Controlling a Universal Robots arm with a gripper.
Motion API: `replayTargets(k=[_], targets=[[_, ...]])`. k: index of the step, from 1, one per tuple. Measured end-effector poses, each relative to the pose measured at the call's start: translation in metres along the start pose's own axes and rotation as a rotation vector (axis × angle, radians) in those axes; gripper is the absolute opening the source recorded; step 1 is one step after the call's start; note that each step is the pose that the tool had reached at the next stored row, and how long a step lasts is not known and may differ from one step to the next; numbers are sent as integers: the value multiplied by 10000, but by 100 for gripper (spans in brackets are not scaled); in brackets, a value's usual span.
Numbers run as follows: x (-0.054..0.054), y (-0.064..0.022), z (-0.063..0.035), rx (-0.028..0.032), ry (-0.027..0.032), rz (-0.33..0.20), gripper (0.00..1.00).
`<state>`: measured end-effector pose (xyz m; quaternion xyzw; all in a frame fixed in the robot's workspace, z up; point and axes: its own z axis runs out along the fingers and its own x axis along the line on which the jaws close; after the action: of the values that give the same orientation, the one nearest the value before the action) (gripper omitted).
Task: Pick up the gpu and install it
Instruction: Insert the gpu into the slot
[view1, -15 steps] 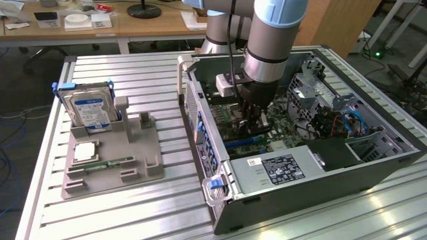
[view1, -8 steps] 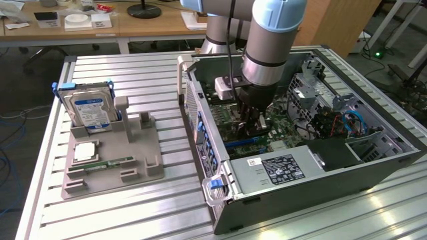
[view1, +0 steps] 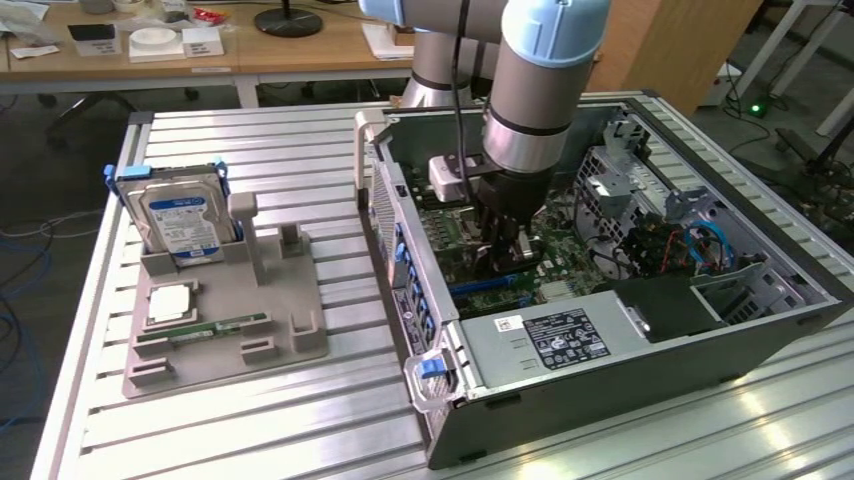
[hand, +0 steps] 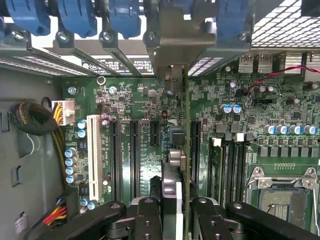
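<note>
One gpu held edge-on inside one open computer case

The gripper (view1: 505, 262) was closed on the gpu (hand: 176, 150), the card standing upright over the motherboard (hand: 150, 100) between the dark expansion slots, its bracket end up at the rear slot openings. On the counter (view1: 267, 140) beside the computer case (view1: 641, 350), a grey holder (view1: 220, 320) carried one hard drive (view1: 180, 220) and one memory stick (view1: 214, 328).

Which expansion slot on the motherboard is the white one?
The long white slot, beside the blue capacitors and nearest the yellow-wired power connector; the other expansion slots are black.
</note>
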<state>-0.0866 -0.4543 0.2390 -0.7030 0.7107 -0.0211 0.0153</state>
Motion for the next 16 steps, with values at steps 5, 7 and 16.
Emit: replayTargets(k=[5,7,16], targets=[[0,7,24,5,1,-1,29],[0,11,37,5,-1,-1,29],[0,19,67,5,-2,0,29]])
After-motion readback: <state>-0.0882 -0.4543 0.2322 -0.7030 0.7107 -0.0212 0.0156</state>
